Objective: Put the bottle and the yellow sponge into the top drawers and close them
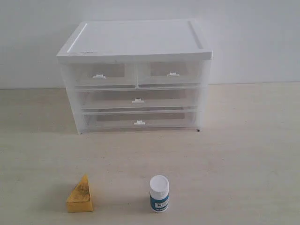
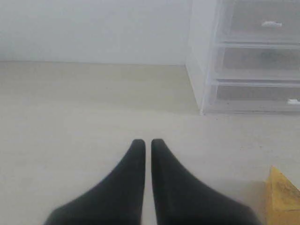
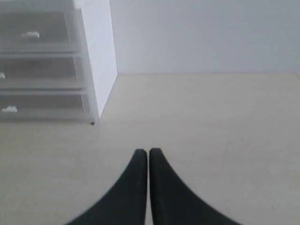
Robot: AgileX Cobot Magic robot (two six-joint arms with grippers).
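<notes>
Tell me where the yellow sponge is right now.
In the exterior view, the yellow sponge stands on the table at front left, apart from the bottle to its right, before the cabinet.

Ext cam: sits on near side, raised, facing far wall point(image 1: 253, 42), tilted down. Takes in whole cabinet point(image 1: 136, 42) front-on plus table point(image 1: 253, 154) before it, mid-range. L wrist cam: low over table, left of cabinet and nearer, looks past left gripper point(image 2: 147, 143) toward far wall. Catches cabinet's left front corner and an edge of sponge point(image 2: 281, 197), close by. R wrist cam: same low pose on right, past right gripper point(image 3: 148, 152), catches cabinet's right side. All 3 share cabinet, table, far wall. Ext & L wrist share sponge.
</notes>
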